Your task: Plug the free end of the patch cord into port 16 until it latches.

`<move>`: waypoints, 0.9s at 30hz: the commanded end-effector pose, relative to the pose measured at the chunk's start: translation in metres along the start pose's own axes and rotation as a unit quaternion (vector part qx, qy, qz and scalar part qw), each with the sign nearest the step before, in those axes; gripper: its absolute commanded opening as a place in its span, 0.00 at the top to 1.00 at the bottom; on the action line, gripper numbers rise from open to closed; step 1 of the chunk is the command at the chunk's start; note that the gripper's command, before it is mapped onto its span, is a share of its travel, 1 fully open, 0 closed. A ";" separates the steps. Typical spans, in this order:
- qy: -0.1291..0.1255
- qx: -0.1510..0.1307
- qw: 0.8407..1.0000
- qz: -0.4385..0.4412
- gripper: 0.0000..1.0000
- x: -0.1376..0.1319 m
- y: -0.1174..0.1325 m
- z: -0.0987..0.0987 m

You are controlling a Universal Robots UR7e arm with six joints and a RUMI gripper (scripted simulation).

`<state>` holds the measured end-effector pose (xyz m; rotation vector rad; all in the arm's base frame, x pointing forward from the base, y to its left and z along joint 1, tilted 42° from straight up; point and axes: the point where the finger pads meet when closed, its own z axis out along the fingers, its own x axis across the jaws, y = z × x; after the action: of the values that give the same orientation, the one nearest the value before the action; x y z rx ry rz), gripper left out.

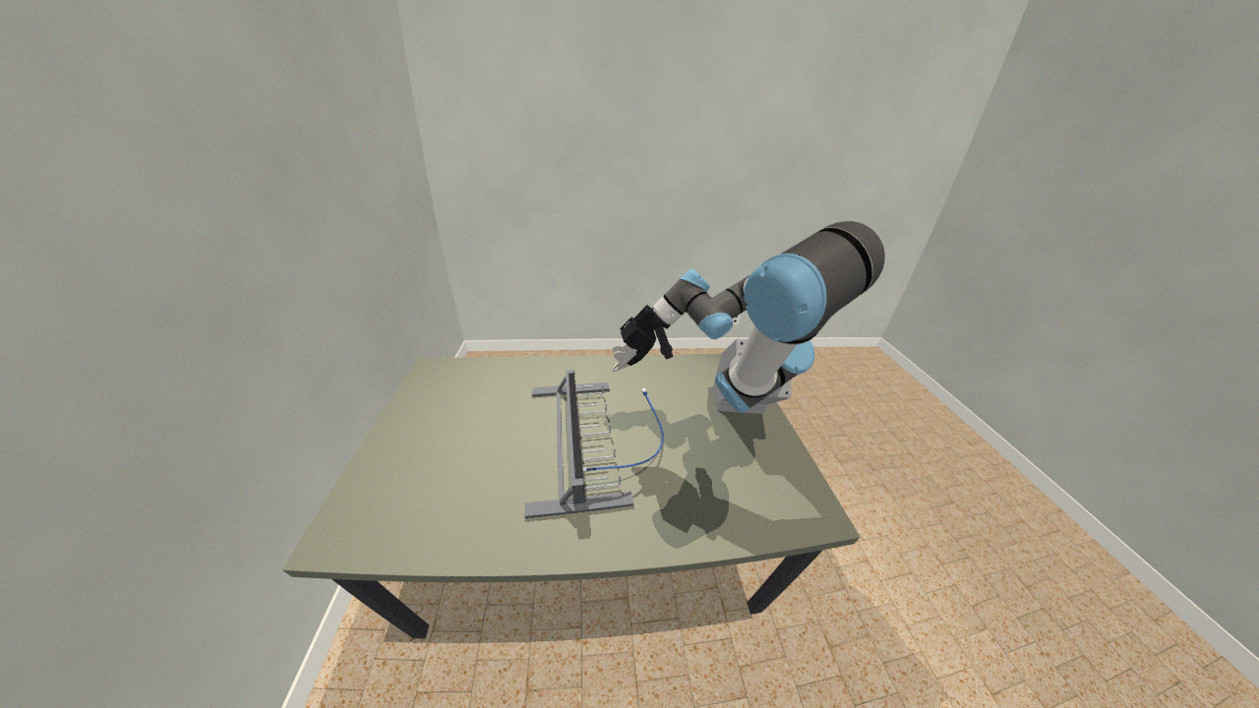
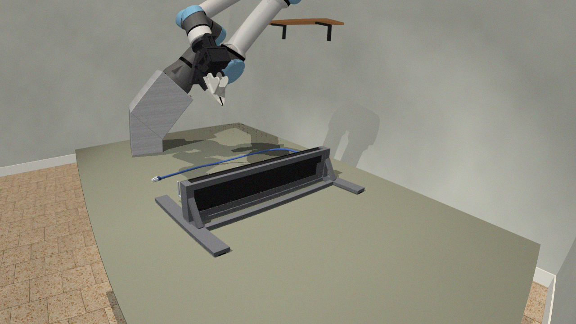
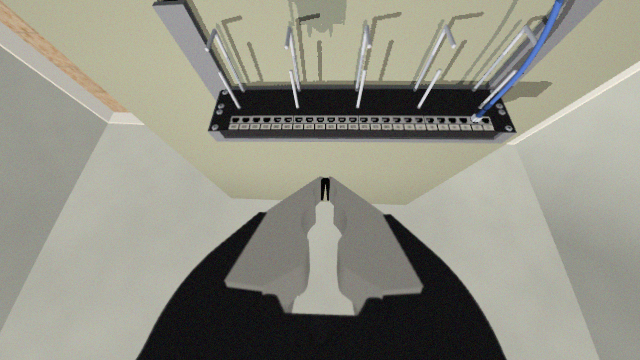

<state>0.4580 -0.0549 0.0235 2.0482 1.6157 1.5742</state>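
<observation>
Nearest in the exterior view, the rack (image 1: 574, 431) (image 2: 185, 203) (image 3: 325, 102) stands level across the middle of the frame, its long feet flat on the desk (image 1: 440, 457) (image 2: 342, 249) (image 3: 400, 170), likely spread to resist tipping when a plug is pushed in. Its ports face the arm (image 1: 783, 299) (image 2: 257, 28), giving a direct approach. One plugged end (image 1: 590, 469) (image 3: 476, 118) sits toward the right of the wrist view, anchoring the blue cord (image 1: 662, 431) (image 2: 225, 160) (image 3: 535, 55), whose bend leaves slack for reaching port 16. Beyond the rack, at left of the exterior frame, the free plug (image 1: 644, 390) (image 2: 155, 179) lies loose; its latch side cannot be told. Farther back, upper centre, the end effector (image 1: 615, 368) (image 2: 222, 104) (image 3: 325, 179) hangs above the desk, tips pressed together on nothing, so it presumably must spread before gripping. Behind it, the pedestal (image 2: 149, 116) carries the arm within reach of both.
</observation>
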 end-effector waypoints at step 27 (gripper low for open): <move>0.001 0.000 1.000 0.000 1.00 -0.017 0.000 -0.005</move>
<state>0.4551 -0.0638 0.0202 2.0476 1.6181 1.5761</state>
